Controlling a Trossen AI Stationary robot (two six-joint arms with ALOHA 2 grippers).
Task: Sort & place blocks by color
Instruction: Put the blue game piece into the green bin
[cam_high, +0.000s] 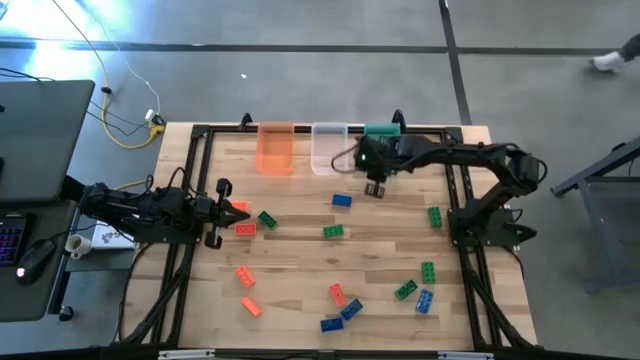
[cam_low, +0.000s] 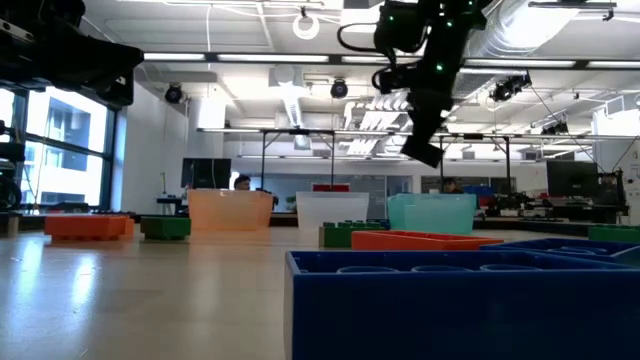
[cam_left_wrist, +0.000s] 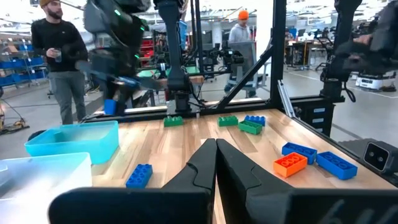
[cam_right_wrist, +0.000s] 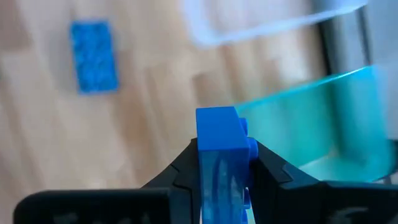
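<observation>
Three tubs (cam_high: 312, 146) at table's (cam_high: 300, 230) far edge, contents unclear, right end effector (cam_right_wrist: 222, 163) clamped on blue block (cam_right_wrist: 219, 138) beside green tub (cam_right_wrist: 311, 118), left end effector (cam_left_wrist: 216, 163) together, raised near left edge, blocks (cam_high: 345, 295) scattered mid-table.

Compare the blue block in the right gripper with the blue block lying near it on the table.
The held blue block is clamped between the right gripper's fingers, off the table, near the green tub. The loose blue block lies flat on the wood, untouched. Both are blue studded bricks.
</observation>
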